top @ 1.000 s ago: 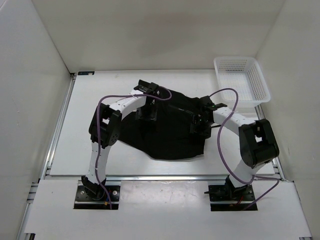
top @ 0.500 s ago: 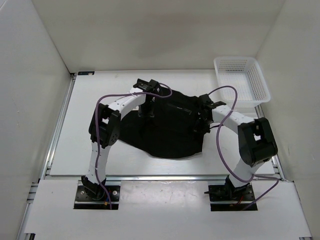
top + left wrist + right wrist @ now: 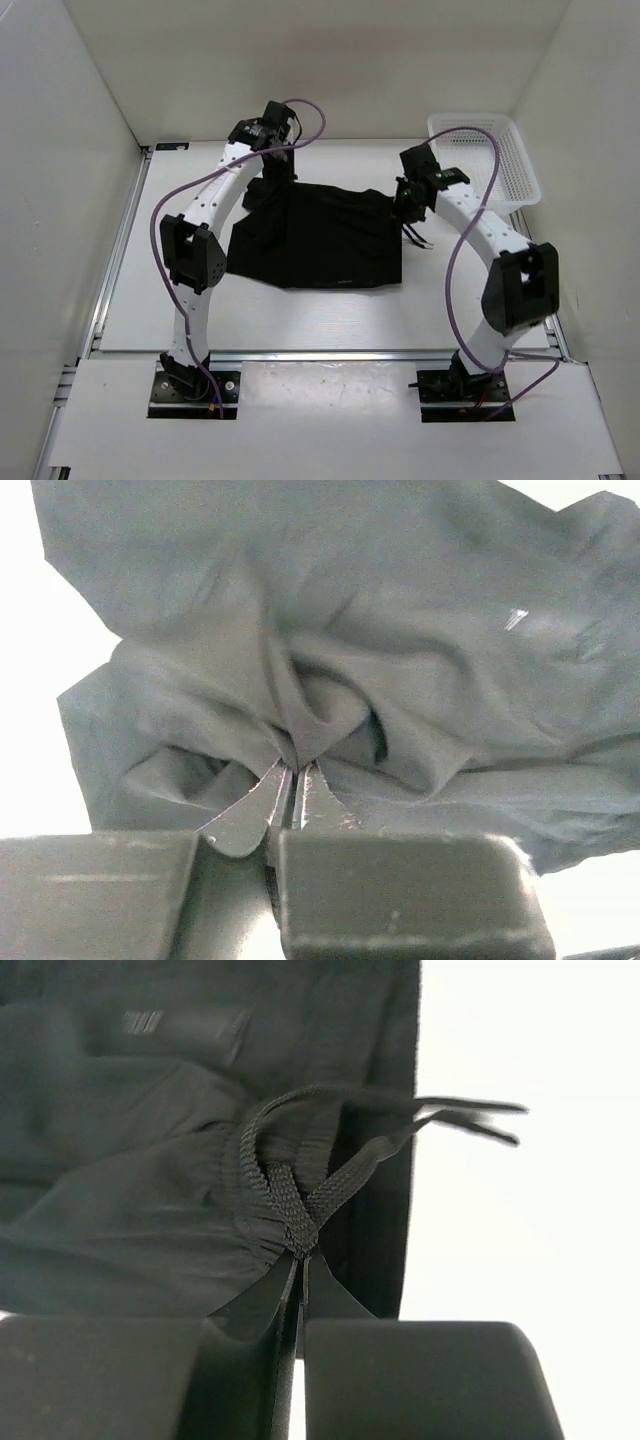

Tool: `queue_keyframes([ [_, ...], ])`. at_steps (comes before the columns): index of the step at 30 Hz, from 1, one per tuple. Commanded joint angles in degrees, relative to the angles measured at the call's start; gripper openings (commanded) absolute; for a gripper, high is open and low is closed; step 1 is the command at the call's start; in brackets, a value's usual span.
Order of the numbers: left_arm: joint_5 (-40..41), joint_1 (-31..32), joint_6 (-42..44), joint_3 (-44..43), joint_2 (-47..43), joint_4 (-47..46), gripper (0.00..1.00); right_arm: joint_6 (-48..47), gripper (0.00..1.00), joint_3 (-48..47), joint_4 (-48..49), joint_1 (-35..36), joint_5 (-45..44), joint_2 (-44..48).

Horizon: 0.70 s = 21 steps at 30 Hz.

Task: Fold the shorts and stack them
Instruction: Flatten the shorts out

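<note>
A white mesh basket (image 3: 485, 152) sits in the upper right of the top view, against the far right corner of the table (image 3: 180, 310). The right arm's purple cable (image 3: 470, 135) loops across its near-left corner. The shorts (image 3: 320, 240) are wholly outside the basket. They lie as a dark, roughly rectangular shape in the middle of the frame.

The left gripper (image 3: 277, 178) is at the upper-left corner of the shorts. In its wrist view the fingers (image 3: 250, 815) are pressed together on a gathered pinch of fabric, with folds fanning out from that point. The right gripper (image 3: 405, 205) is at the upper-right corner of the shorts, just left of the basket. Its fingers (image 3: 258, 1305) are closed tight on the woven drawstring (image 3: 285, 1195) where the cord meets the puckered waistband. The loose ends of the cord trail off over the white table to the right. Both arms arch over the cloth from the bottom of the frame, hiding parts of its side edges.
</note>
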State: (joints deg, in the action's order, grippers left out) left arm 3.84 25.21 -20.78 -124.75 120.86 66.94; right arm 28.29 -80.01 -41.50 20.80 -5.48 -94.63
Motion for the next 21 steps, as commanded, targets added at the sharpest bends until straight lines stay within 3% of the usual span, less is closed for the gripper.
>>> queue_keyframes([
  [1, -2.08, -1.83, 1.18, -8.91, 7.51, 0.82, 0.1, -0.43, 0.0, -8.2, -0.08, -2.77, -6.99, -8.36],
  [2, -2.08, -3.31, 1.18, -10.5, 9.03, 0.83, 0.1, -0.43, 0.0, -10.06, 0.45, -3.39, -7.01, -10.47],
  [3, -2.08, -4.02, 0.65, -13.04, 10.35, 0.83, 0.18, -0.43, 0.0, -11.82, 0.45, -4.0, -7.01, -14.32],
  [5, -6.11, -5.95, 0.65, -15.16, 13.08, 1.96, 0.45, -0.43, 0.38, -16.48, 0.45, -5.33, -4.22, -17.16],
  [6, -6.64, -5.96, 0.65, -15.17, 13.09, 1.97, 0.77, -0.43, 0.5, -17.11, 0.45, -6.02, -3.41, -17.69],
  [8, -4.38, -6.58, 0.65, -12.02, 9.15, 1.27, 0.99, -1.13, 0.75, -15.55, 0.97, -6.03, -2.71, -16.21],
  [11, 0.1, -7.72, 0.12, -4.03, 1.26, -0.05, 1.0, -1.14, 0.92, -10.72, 1.51, -5.5, -2.17, -11.47],
  [15, 3.02, -9.65, -1.98, 11.59, -10.88, -2.51, 0.98, 0.96, 0.87, -0.7, 2.03, -5.5, 0.89, -1.65],
  [17, 3.63, -10.26, -4.44, 23.89, -18.5, -4.52, 0.88, 2.02, 0.8, 5.87, 2.64, -5.5, 3.88, 3.1],
  [19, 3.03, -10.97, -8.12, 36.42, -23.28, -6.02, 0.68, 4.04, 0.77, 10.03, 3.52, -5.5, 7.82, 5.67],
  [21, 0.13, -12.55, -10.41, 44.29, -29.52, -8.48, 0.64, 6.23, 0.76, 15.39, 5.27, -5.5, 10.38, 8.49],
])
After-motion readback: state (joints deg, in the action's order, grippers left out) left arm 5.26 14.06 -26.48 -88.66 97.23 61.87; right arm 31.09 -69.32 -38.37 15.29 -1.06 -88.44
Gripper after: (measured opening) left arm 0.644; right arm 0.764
